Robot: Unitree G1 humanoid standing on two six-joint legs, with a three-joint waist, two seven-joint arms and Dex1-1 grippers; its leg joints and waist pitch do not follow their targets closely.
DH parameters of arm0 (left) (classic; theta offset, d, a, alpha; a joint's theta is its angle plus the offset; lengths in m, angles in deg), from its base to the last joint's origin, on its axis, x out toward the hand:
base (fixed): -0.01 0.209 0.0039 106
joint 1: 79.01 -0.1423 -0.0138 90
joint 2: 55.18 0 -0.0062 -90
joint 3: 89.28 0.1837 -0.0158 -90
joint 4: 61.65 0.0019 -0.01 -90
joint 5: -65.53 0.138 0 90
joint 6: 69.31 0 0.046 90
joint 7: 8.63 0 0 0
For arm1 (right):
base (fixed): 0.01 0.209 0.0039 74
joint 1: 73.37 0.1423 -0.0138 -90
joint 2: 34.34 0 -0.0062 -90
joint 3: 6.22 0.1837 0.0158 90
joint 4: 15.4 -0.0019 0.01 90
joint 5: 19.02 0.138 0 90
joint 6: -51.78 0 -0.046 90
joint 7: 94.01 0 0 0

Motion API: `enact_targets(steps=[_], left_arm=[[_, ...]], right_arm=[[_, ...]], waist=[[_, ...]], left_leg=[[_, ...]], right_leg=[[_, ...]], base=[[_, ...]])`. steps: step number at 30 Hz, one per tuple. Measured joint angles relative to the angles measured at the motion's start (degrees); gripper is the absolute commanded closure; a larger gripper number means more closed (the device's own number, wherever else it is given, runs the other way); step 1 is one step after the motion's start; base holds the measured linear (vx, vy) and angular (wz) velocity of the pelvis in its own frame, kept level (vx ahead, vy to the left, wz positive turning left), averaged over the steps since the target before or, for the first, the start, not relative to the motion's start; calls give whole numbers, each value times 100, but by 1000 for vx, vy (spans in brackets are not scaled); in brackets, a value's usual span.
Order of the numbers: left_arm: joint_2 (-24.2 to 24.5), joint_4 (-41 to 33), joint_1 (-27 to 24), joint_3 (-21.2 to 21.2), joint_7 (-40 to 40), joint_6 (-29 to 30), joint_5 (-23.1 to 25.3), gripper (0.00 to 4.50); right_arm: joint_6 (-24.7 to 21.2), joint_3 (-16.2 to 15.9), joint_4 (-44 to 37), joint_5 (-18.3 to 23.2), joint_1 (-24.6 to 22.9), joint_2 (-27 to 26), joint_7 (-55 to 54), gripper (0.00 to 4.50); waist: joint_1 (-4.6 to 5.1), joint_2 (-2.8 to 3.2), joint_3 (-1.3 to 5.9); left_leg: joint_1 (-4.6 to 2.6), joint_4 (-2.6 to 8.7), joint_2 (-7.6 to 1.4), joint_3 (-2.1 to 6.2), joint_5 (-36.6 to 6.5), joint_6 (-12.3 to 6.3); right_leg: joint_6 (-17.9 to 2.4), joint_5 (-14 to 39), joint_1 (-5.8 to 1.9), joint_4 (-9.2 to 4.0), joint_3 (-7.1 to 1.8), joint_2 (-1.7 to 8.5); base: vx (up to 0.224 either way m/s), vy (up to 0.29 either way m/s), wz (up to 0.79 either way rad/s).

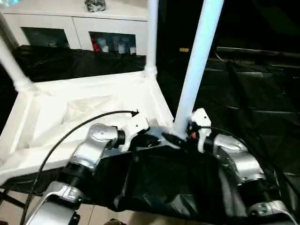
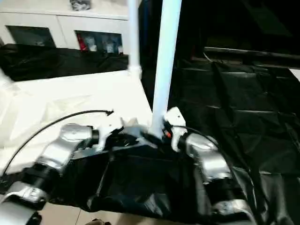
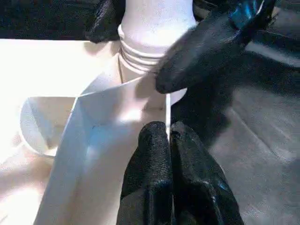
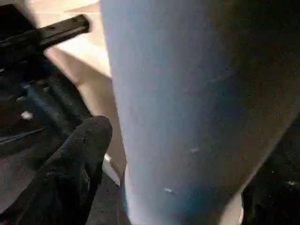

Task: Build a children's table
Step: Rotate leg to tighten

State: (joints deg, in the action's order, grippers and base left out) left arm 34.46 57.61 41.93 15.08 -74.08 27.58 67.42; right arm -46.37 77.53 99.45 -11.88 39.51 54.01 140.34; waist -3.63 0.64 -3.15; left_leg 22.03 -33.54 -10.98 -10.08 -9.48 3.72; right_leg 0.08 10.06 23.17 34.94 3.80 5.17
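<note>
Three legs (image 1: 199, 61) stand in the tabletop (image 1: 93, 101); no writing legible.

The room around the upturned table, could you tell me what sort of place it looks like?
Probably an indoor room set up for work: a white cabinet with glass doors stands at the back, black sheeting covers the work surface, and the children's table lies on it upside down.

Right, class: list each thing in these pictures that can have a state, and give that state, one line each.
Table top: upside down, ribbed underside up.
Nearest leg: upright in its corner socket.
Far leg: upright in its socket.
Left leg: standing, tilted.
Left gripper: shut on the table top's rim.
Right gripper: at the nearest leg's base.
</note>
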Motion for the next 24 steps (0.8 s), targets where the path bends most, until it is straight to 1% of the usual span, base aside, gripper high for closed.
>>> enact_targets(steps=[2,3,6,8,9,10,13,21,24], left_arm=[[97,-109,-77,14,-186,0,-39,450],[119,-130,-89,19,-236,1,-46,450],[227,-210,-127,49,-445,6,-98,450],[285,-253,-151,60,-556,6,-113,450],[298,-254,-153,62,-587,6,-121,450],[311,-256,-154,63,-626,6,-135,450],[345,-282,-170,66,-656,10,-158,450],[326,-310,-189,66,-628,66,-163,450],[83,-146,-124,13,-133,44,-24,450]], right_arm=[[-2,-107,-113,4,-57,136,263,84],[-2,-121,-127,3,-63,164,342,110],[-23,-209,-230,3,-90,271,573,125],[-33,-263,-273,6,-103,312,683,149],[-34,-277,-286,6,-106,326,709,149],[-34,-284,-295,6,-106,337,739,162],[-32,-303,-311,4,-107,336,758,183],[-32,-290,-407,4,-209,330,711,185],[-120,-89,-308,-76,-193,154,125,185]], waist=[[-6,-3,-2],[-7,-3,-2],[-9,-8,-5],[-9,-8,-5],[-8,-8,-5],[-8,-8,-5],[1,-8,-5],[-7,-7,-4],[-5,-4,-2]], left_leg=[[2,-2,0,0,0,0],[2,-2,0,0,0,0],[2,-2,1,0,0,0],[2,-1,0,0,0,0],[2,-1,0,0,0,0],[2,-2,1,0,0,0],[1,-1,0,0,0,0],[1,-2,1,0,0,0],[-2,-8,3,-1,0,0]], right_leg=[[0,0,0,-1,-1,0],[0,0,0,-1,-1,0],[2,1,0,0,-1,0],[3,2,0,0,-1,0],[3,2,0,-1,-1,0],[3,2,0,0,-1,0],[3,2,1,-1,-1,0],[4,3,0,-1,-2,0],[4,2,-6,0,-5,2]], base=[[0,0,0],[0,0,0],[0,0,0],[0,0,0],[0,0,0],[0,0,0],[0,0,0],[0,0,0],[0,0,0]])
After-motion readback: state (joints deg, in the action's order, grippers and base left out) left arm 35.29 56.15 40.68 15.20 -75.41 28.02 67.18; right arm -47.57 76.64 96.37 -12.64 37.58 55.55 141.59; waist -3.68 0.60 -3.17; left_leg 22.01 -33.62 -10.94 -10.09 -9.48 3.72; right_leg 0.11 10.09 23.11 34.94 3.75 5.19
